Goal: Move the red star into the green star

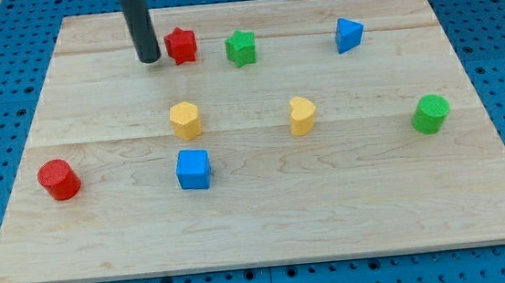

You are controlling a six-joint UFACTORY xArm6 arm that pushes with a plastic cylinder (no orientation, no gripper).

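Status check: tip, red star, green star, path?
My tip just left of red star. Green star to its right, small gap. Nothing between them.

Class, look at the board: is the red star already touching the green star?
No. A strip of bare wood separates the red star from the green star, while my tip sits just to the view's left of the red star.
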